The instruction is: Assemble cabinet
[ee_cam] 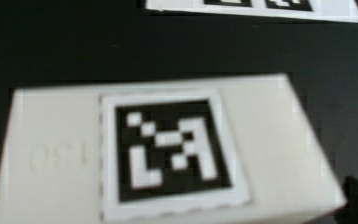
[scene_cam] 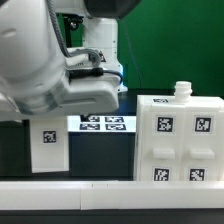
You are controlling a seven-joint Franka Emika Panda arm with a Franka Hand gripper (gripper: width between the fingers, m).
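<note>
— Exterior view first: where do we find the parts?
— We see the cabinet box (scene_cam: 180, 140) standing on the exterior view's right, with four tags on its face and a small knob (scene_cam: 181, 90) on top. The small panel (scene_cam: 47, 142) sits low on the exterior view's left, well apart from the box. The marker board (scene_cam: 105, 123) lies between them, farther back. The arm (scene_cam: 60, 80) hangs above the panel's side, and its tip is hidden from us here.
— And the wrist view?
— The panel fills most of it, tag face toward the camera, and a strip of the marker board shows past it. We make out only dark slivers of the gripper (ee_cam: 172, 200) on either side of the panel. The jaws are spread as wide as they go and hold nothing.
— How do we expect the panel to handle?
— We judge it light, stiff, smooth plastic, so likely slippery. We would take it across its two long edges, centred, since a corner grip could let it twist.
</note>
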